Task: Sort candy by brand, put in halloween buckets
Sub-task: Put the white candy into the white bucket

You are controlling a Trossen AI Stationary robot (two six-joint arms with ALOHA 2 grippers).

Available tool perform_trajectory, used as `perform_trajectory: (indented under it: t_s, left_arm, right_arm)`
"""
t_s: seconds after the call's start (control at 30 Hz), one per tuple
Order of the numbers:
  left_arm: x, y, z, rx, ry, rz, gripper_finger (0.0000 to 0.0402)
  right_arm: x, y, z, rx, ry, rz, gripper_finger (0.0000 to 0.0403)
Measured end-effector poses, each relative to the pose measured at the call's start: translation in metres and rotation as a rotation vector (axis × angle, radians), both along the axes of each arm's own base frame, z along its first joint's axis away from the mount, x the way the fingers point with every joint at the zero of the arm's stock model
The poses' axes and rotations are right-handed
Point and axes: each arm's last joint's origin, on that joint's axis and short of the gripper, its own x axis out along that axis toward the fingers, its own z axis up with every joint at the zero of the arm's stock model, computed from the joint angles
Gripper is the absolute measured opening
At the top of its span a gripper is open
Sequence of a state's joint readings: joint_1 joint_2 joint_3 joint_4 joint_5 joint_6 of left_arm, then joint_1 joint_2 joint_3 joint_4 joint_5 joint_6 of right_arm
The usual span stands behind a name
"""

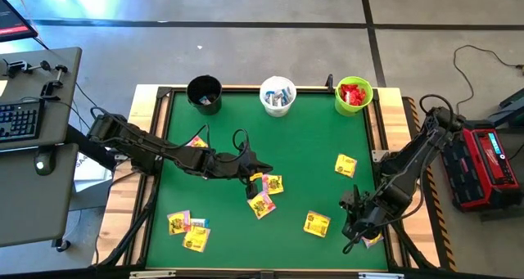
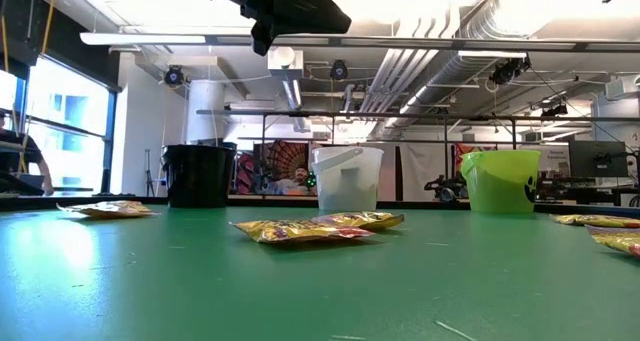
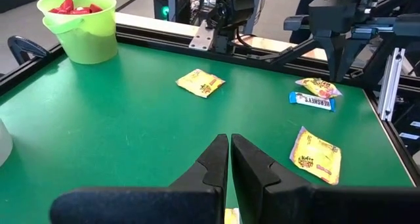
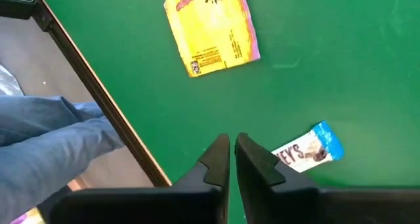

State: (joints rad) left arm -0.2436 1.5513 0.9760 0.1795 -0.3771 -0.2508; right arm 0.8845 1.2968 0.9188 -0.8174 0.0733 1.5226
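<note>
On the green desk [image 1: 327, 140], my right claw [image 4: 232, 159] hangs pinched shut on nothing; the white-and-blue Hershey's bar [image 4: 307, 150] lies just beside it at three o'clock. Its long axis runs crosswise to my fingers, far from my left claw [image 1: 260, 174], also shut.

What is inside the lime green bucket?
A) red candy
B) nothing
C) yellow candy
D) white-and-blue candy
A: the lime green bucket at the table's far right corner holds a pile of red candy, which also shows over its rim in the left wrist view.
</note>
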Motion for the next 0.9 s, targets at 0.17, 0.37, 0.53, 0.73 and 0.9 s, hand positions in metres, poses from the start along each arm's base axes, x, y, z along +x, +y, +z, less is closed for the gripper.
perform_trajectory:
  t_s: [0.17,0.37,0.53,0.73,0.9]
  left_arm:
    - [0.000,0.000,0.000,-0.009,-0.001,0.004,0.0009]
    - [0.000,-0.001,0.000,-0.003,-0.005,-0.001,0.0009]
    - [0.000,-0.001,0.000,-0.008,-0.005,0.001,0.0009]
    - [0.000,-0.001,0.000,-0.009,-0.004,0.001,0.0009]
    - [0.000,0.000,0.000,-0.008,-0.002,0.001,0.0009]
  right_arm:
    - [-0.001,0.000,0.000,0.050,0.061,-0.094,0.0025]
    - [-0.001,0.005,-0.007,0.098,0.182,-0.218,0.0091]
    - [0.002,0.015,-0.031,0.022,0.302,-0.277,0.0146]
    - [0.002,0.016,-0.056,-0.115,0.421,-0.483,0.0173]
    - [0.002,0.016,-0.062,-0.141,0.439,-0.636,0.0173]
